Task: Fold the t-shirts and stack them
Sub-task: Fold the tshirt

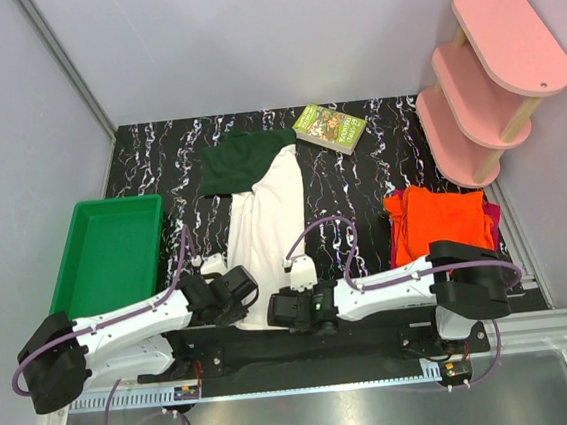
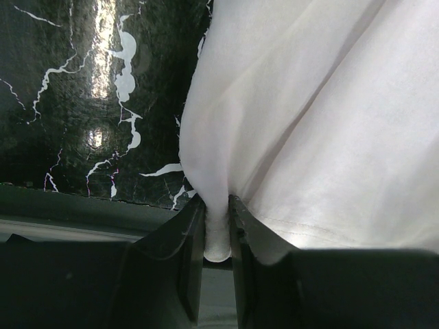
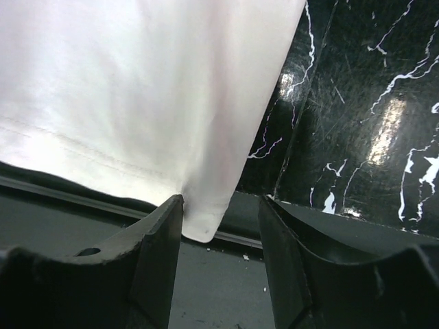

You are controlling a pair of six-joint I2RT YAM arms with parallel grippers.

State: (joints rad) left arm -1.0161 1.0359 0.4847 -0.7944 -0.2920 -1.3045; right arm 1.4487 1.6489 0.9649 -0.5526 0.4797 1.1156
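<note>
The cream-white t-shirt with dark green sleeves lies lengthwise in the middle of the table, hem toward me. My left gripper is shut on the hem's left corner; the left wrist view shows the white cloth pinched between its jaws. My right gripper is open at the hem's right corner; the corner hangs between the jaws beside the left finger. A folded orange t-shirt lies on a magenta-red one at the right.
A green plastic tray stands at the left. A small green illustrated book lies at the back. A pink three-tier shelf stands at the back right. The table's front edge rail lies under both grippers.
</note>
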